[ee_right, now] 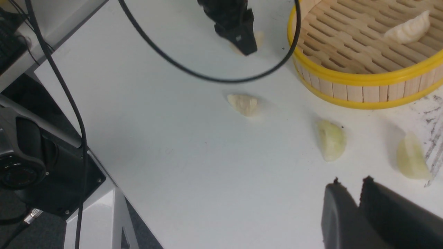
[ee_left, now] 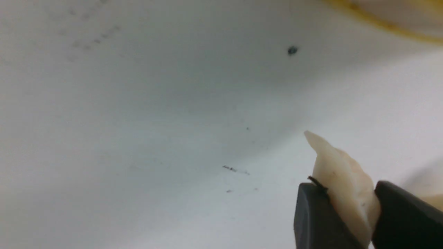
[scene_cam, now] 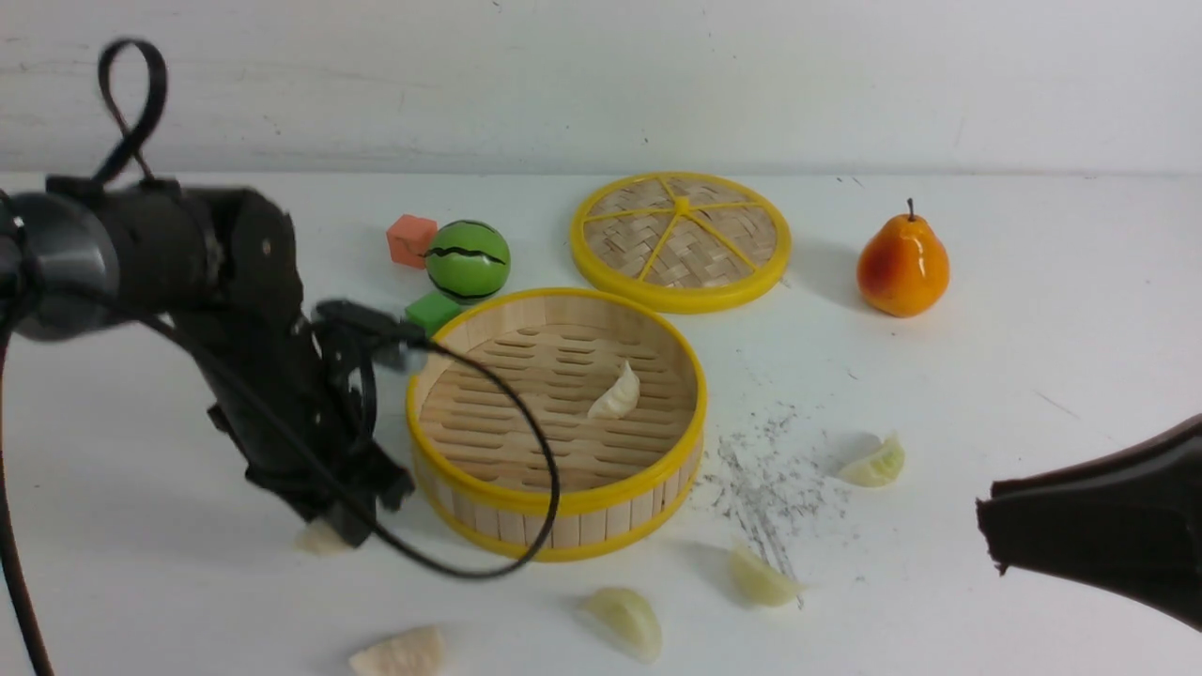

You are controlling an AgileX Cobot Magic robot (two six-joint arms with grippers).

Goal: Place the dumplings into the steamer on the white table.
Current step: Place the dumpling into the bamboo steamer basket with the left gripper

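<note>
Bottom edge of the front view first: a loose cream dumpling sits left of centre on the table, with a green one and a second green to its right, nothing touching them. The right gripper pokes in at lower right, jaws nearly pressed together with nothing between them, so it's not the one in play.

The action's at lower left. The left gripper is down at table level, pinching the held dumpling, a cream one, across its thin sides. Its long axis runs out along the fingers, pointed tip sticking past them. Can't tell if it's off the table yet.

What matters: the steamer is just right of those jaws in frame, and its wall stands higher than the held dumpling. So I'd guess up first, then right over the rim. The cable looping across the near rim might snag. A third green lies right of the steamer. One cream dumpling is already inside, right of centre, and the lid is behind.
</note>
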